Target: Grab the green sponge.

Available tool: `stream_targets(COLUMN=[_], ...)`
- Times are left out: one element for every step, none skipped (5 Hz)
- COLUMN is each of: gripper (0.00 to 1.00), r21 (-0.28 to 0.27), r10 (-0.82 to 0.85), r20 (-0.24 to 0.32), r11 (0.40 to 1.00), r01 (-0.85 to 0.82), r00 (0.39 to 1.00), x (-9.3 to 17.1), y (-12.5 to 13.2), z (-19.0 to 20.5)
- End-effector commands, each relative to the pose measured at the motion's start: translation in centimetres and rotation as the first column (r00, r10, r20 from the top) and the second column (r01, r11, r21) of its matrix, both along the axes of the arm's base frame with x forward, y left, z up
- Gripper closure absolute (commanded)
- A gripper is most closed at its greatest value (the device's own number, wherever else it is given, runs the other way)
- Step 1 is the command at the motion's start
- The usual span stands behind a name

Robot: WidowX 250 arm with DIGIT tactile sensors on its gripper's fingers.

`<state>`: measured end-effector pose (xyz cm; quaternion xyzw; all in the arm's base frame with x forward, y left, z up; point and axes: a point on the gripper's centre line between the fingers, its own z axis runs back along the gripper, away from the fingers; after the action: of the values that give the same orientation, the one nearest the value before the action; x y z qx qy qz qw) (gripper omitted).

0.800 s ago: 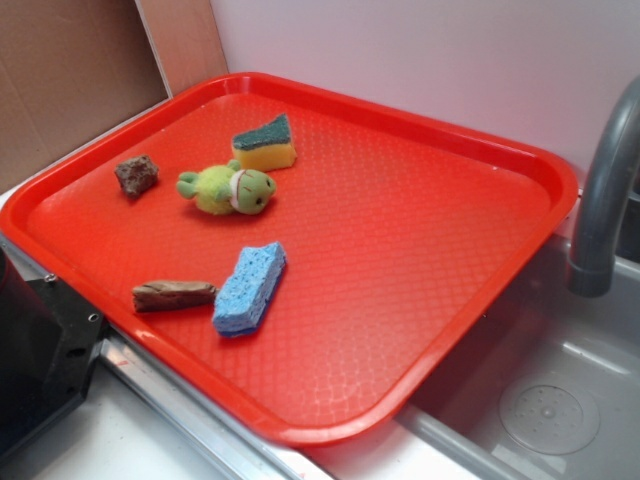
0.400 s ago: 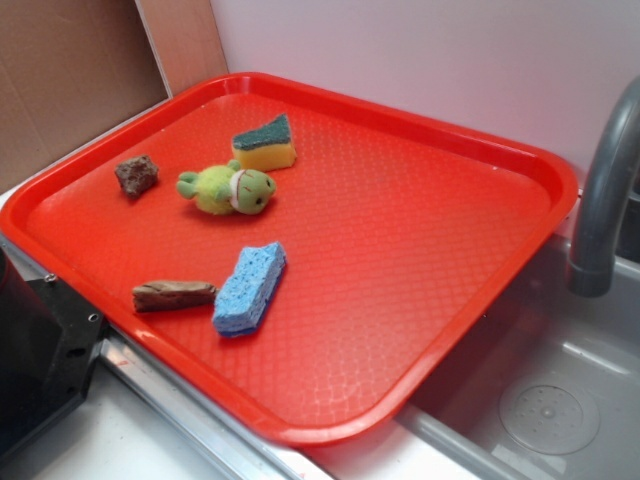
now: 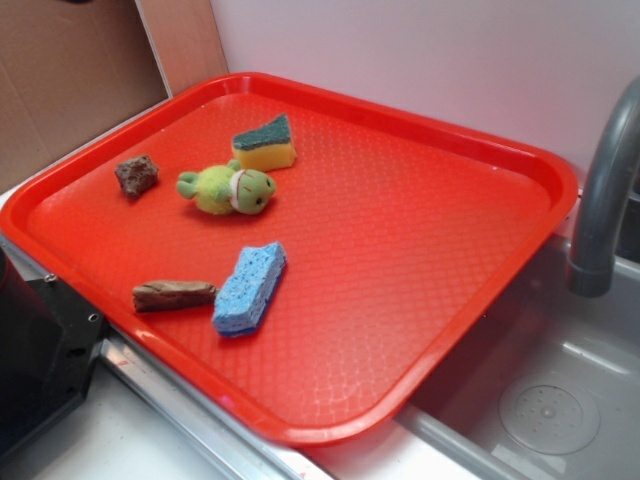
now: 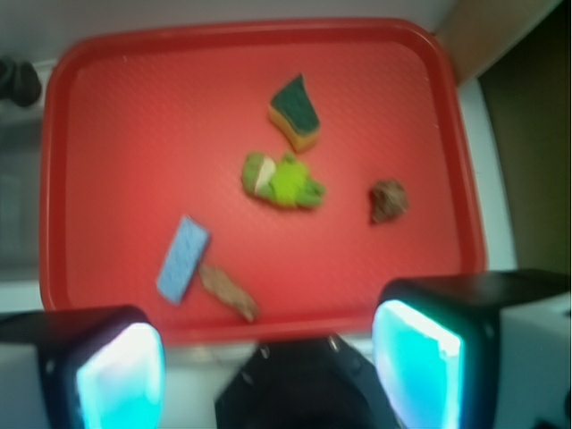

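Note:
The green sponge is a small wedge with a yellow body and dark green top, lying on the red tray toward its far left. In the wrist view the green sponge shows near the top middle. My gripper hangs high above the tray's near edge, open, its two pads wide apart with nothing between them. It does not show in the exterior view.
A light green plush turtle lies just in front of the sponge. A blue sponge, a brown stick-like piece and a brown lump also lie on the tray. A grey faucet and sink stand at the right. A black block is at the lower left.

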<state>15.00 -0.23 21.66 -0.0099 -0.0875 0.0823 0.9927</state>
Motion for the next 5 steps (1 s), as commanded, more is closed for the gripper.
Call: stream_targets(gripper=[0.00,0.00,0.00,0.00,0.00], r21=[0.020,0.028,0.042,0.062,0.074], r10=[0.121,0.129,0.072,0.063,0.068], r20=[0.095,0.128,0.116,0.088,0.033], r11=[0.992,0.991,0.996,0.996,0.995], r01=[-0.123,-0.134,-0.078,-0.068,-0.070], r00=[0.988,0.983,0.991,0.994,0.997], x=[7.1,10.3,12.9,13.8,14.0], y=[2.8,3.8,3.3,3.5,4.5], z=[-4.7,-7.6,-11.1,-13.6,-16.1])
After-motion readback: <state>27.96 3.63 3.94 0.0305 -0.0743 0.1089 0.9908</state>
